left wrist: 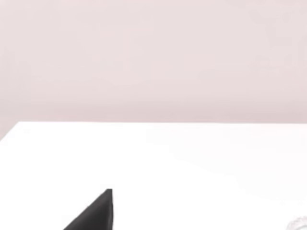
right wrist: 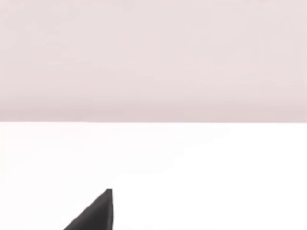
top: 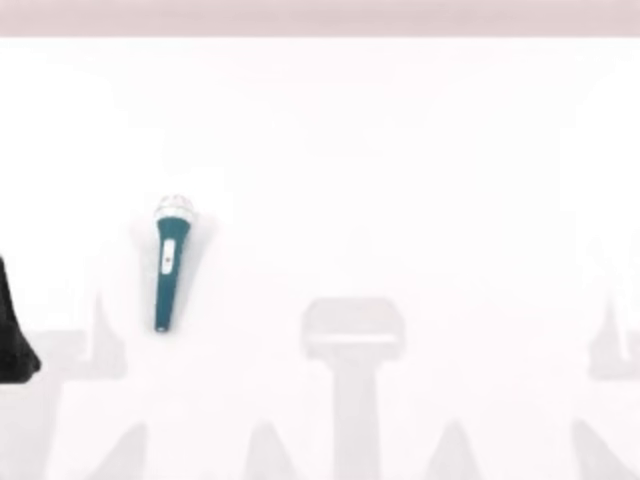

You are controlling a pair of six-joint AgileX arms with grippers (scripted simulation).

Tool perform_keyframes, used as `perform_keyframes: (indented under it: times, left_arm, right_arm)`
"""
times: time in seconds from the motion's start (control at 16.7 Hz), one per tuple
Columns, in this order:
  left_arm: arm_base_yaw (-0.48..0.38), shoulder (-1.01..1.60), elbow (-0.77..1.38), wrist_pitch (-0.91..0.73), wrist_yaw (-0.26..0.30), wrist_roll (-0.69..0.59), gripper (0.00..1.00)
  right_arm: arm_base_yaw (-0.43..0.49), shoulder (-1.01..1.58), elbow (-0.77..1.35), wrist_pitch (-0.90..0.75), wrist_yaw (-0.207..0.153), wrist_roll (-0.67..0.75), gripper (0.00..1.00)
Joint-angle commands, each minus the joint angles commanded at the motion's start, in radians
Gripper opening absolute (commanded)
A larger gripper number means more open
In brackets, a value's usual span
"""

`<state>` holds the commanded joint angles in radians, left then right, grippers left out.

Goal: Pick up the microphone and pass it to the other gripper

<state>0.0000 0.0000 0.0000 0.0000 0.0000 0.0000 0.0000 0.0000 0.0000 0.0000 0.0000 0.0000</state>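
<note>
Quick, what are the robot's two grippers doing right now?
Left gripper: cannot be told; it holds nothing, and the microphone lies alone on the table.
Right gripper: cannot be told.

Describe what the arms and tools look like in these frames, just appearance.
Little is visible. In the top view, the left arm shows only as a plain black sliver at the table's left edge; the right arm is out of frame. Each wrist view shows one matte black, pointed triangular finger of its own tool: left tool's finger, right tool's finger. No cables, markings or grey parts are visible.
</note>
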Motion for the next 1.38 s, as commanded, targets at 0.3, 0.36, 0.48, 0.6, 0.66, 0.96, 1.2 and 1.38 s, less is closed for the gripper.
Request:
perform_keyframes:
  times: [0.3, 0.36, 0.48, 0.6, 0.66, 0.96, 1.2, 1.38]
  left_arm:
    - [-0.017, 0.062, 0.058, -0.041, 0.000, -0.014, 1.00]
    - [-0.026, 0.104, 0.095, -0.067, 0.000, -0.023, 1.00]
    - [-0.051, 0.220, 0.189, -0.134, -0.002, -0.046, 1.00]
    - [-0.080, 0.378, 0.303, -0.217, -0.006, -0.074, 1.00]
    - [-0.096, 0.472, 0.364, -0.264, -0.007, -0.089, 1.00]
    - [-0.183, 0.990, 0.686, -0.520, -0.017, -0.169, 1.00]
    - [-0.251, 1.347, 0.930, -0.713, -0.021, -0.229, 1.00]
    - [-0.293, 1.564, 1.089, -0.827, -0.024, -0.267, 1.00]
  right_arm:
    - [0.000, 0.000, 0.000, 0.000, 0.000, 0.000, 1.00]
    - [0.000, 0.000, 0.000, 0.000, 0.000, 0.000, 1.00]
    - [0.000, 0.000, 0.000, 0.000, 0.000, 0.000, 1.00]
    - [0.000, 0.000, 0.000, 0.000, 0.000, 0.000, 1.00]
    - [0.000, 0.000, 0.000, 0.000, 0.000, 0.000, 1.00]
    - [0.000, 0.000, 0.000, 0.000, 0.000, 0.000, 1.00]
    - [0.000, 0.000, 0.000, 0.000, 0.000, 0.000, 1.00]
    - [0.000, 0.000, 0.000, 0.000, 0.000, 0.000, 1.00]
